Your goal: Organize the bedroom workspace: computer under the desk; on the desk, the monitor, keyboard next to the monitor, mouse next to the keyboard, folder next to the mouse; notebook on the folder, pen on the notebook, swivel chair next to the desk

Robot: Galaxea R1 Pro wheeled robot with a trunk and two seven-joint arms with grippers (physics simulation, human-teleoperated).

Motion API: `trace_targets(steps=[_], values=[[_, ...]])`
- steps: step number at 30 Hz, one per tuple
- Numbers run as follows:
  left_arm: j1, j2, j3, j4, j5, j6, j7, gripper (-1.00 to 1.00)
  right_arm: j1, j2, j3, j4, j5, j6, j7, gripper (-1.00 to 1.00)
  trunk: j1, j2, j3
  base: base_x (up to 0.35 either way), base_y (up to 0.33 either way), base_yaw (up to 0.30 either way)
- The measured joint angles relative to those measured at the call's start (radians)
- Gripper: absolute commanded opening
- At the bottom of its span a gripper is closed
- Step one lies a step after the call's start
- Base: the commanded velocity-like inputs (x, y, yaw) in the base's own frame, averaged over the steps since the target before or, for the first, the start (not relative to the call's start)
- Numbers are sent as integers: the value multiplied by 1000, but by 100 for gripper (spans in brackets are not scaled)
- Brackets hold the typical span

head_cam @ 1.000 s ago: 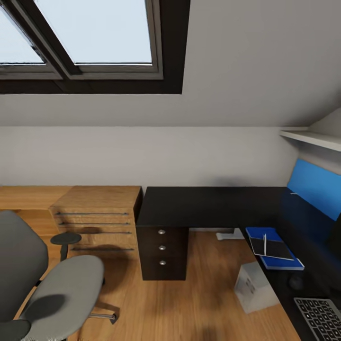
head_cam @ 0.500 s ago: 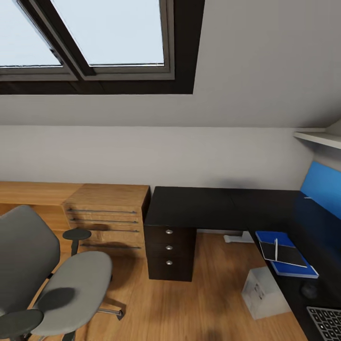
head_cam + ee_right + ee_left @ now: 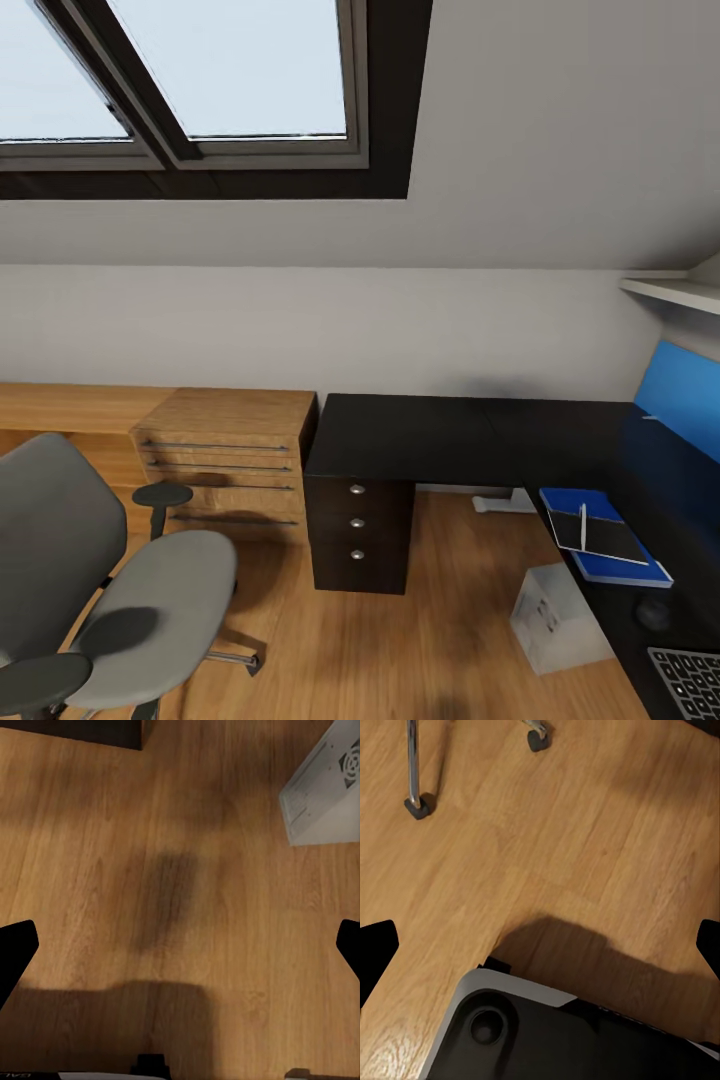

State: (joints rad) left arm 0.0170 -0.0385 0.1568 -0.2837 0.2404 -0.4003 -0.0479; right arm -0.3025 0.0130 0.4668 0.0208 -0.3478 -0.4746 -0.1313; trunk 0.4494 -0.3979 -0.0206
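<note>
The chair stood left of the tabletop; the pen lay on the notebook, on the folder.

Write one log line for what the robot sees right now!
folder on desk | notebook, pen stacked | swivel chair away from desk | grippers open, empty

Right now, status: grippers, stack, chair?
Both grippers open, empty, over bare floor. Pen on notebook on folder, on desk. Swivel chair apart from desk; computer at desk's edge on the floor.
</note>
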Motion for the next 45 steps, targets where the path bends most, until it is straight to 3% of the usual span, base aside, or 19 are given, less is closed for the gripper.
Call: trace_targets(steps=[25, 45], values=[[0, 1, 1, 4, 1, -14, 1, 100, 0, 1, 0, 0, -1, -1, -1, 100, 0, 0, 0, -146, -174, 4], [1, 1, 1, 3, 0, -14, 1, 100, 0, 8, 1, 0, -1, 0, -2, 100, 0, 0, -12, -32, -72, 208]])
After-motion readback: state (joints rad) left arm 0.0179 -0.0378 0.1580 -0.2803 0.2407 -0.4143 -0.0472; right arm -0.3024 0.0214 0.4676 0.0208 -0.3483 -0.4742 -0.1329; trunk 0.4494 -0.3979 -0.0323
